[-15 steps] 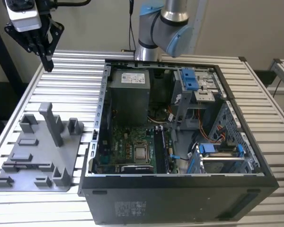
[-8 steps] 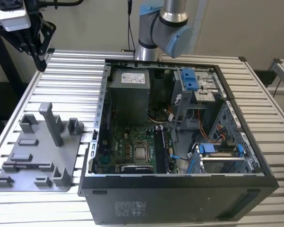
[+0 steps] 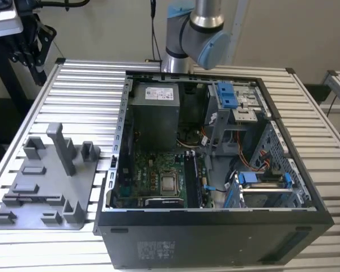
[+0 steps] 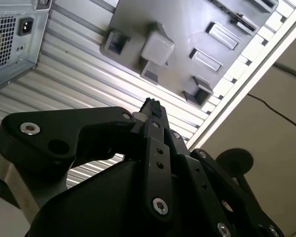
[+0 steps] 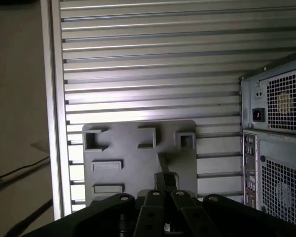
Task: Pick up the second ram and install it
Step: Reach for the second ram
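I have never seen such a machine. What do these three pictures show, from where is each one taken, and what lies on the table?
This is one grey metal robot arm with blue joint caps, standing at a slatted aluminium table. The exterior view comes from a camera apart from the arm. It shows a black open computer case on the table and, at the exterior view's left, a grey plastic fixture tray with upright posts. Both wrist views come from cameras riding on the arm. They look past the black gripper toward that tray and the table. I cannot tell whether the gripper holds anything.
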`<state>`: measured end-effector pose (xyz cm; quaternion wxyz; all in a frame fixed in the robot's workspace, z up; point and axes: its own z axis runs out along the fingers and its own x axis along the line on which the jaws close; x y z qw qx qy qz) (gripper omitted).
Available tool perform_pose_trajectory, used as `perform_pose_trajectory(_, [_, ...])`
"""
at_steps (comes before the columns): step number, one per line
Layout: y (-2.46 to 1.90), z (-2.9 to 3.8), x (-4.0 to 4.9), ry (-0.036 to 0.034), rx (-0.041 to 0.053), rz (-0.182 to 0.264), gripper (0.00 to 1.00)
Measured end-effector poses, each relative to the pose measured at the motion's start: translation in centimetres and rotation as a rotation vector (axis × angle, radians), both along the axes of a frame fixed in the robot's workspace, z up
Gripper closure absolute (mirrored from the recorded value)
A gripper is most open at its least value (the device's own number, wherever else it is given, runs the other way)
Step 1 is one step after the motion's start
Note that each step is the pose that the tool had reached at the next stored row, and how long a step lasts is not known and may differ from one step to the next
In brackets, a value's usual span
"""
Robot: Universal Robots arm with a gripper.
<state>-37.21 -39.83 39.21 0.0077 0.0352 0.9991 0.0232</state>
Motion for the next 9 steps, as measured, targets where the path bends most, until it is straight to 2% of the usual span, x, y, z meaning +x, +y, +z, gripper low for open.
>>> perform_pose_trajectory(9, [0.01, -0.01, -2.17, 0.0002, 0.0000, 0.000, 0.89])
